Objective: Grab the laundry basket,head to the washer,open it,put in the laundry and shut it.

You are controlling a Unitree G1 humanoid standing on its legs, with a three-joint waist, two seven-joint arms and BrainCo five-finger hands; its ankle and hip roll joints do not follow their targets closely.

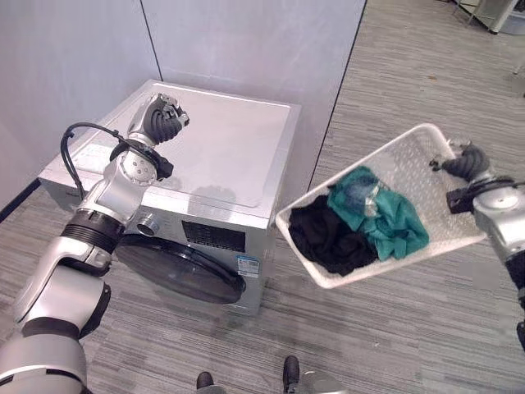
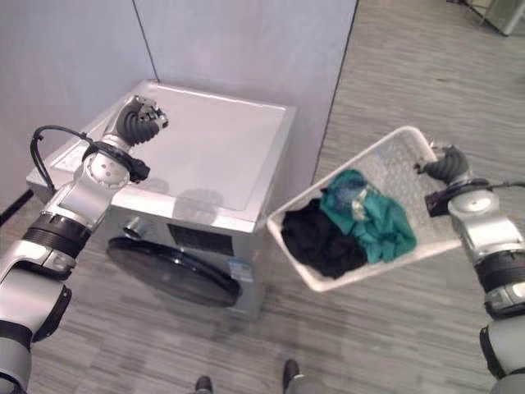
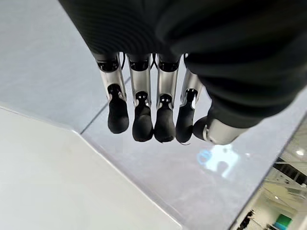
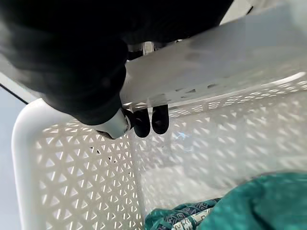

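The laundry basket (image 1: 410, 164) (tilted, clothes (image 1: 361, 217) inside) is held beside the washer (image 1: 213, 156) by the right hand (image 1: 463, 162) curled over its rim, while the left hand (image 1: 162, 115), fingers relaxed above the top's back-left corner, should be lowered to the shut door (image 1: 180, 267).

A grey wood-grain floor (image 1: 394, 328) carries a silver washer (image 1: 221, 156), set just beside the wall panels (image 1: 246, 41).
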